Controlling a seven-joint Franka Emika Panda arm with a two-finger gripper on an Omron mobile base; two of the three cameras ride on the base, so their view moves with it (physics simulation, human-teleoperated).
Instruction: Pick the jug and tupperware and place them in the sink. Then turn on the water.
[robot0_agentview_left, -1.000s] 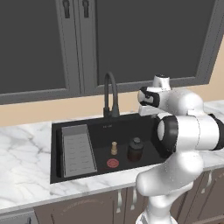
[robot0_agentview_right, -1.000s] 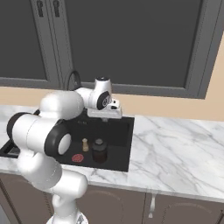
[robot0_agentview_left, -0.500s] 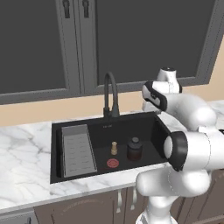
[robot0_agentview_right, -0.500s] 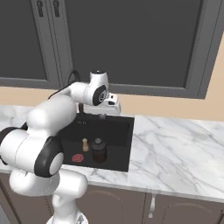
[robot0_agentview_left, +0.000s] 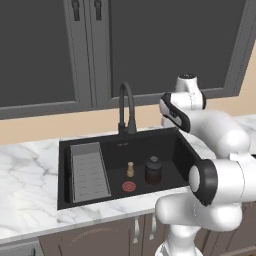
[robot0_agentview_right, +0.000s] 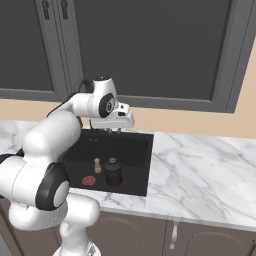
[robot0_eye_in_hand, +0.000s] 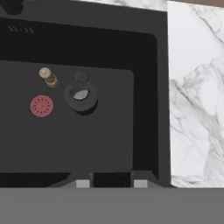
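Jug (robot0_agentview_left: 153, 170) upright inside sink (robot0_agentview_left: 182, 145)

My left base camera looked forward and down from behind the arm's left; my right one did so from its right; both shared the sink (robot0_agentview_left: 75, 145) and the marble counter (robot0_agentview_right: 200, 170); my hand camera looked straight down, closer, over the sink's right edge.

Dark lidded jug (robot0_agentview_left: 153, 170) upright inside black sink (robot0_agentview_left: 176, 146).
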